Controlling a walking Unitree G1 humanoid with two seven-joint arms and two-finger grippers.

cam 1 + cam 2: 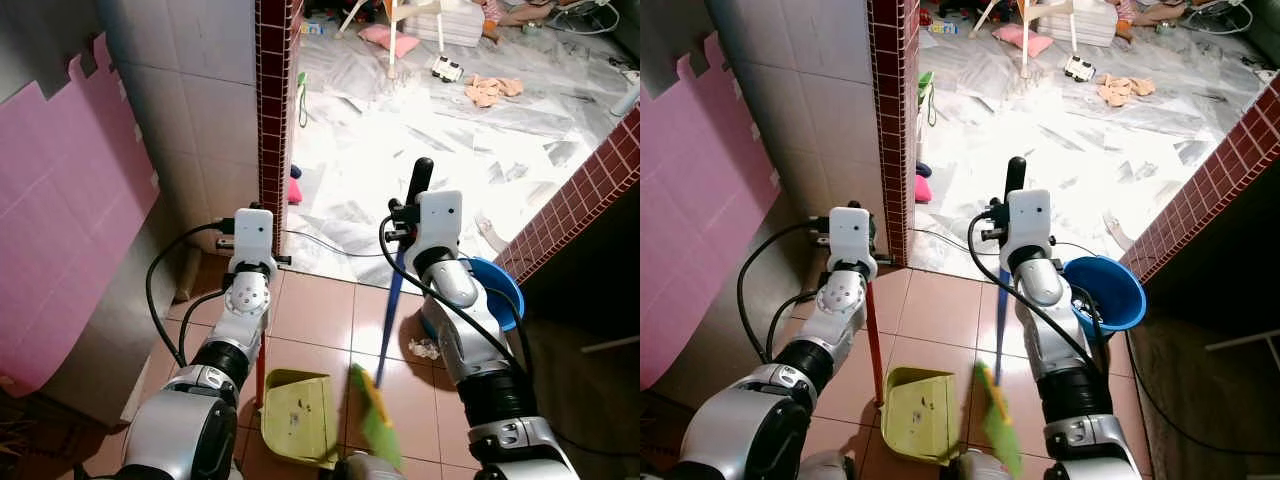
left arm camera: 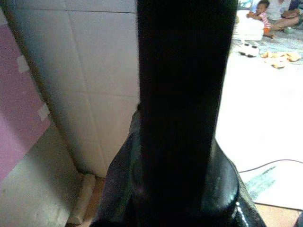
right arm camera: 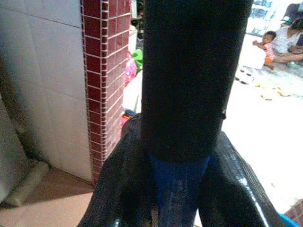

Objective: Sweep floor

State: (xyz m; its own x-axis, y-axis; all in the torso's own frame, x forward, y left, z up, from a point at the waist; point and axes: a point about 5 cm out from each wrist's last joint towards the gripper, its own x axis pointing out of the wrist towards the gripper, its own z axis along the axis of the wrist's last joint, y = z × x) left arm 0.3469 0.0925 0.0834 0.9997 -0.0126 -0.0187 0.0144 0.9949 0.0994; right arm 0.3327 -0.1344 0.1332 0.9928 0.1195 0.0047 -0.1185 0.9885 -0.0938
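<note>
Terracotta tile floor [image 1: 310, 310] by a brick pillar [image 1: 272, 110]: right hand [image 1: 410, 215] is pinching the broom [image 1: 390, 320] handle; left hand [image 1: 250, 240] is pinching the dustpan [image 1: 295, 415] handle, pan resting below it.

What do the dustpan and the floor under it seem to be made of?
The yellow-green scoop-shaped dustpan looks like moulded plastic with a dull, scuffed surface showing dirty marks. The terracotta square floor tiles look like matt ceramic, judging by the regular grout lines, though I cannot be certain.
</note>
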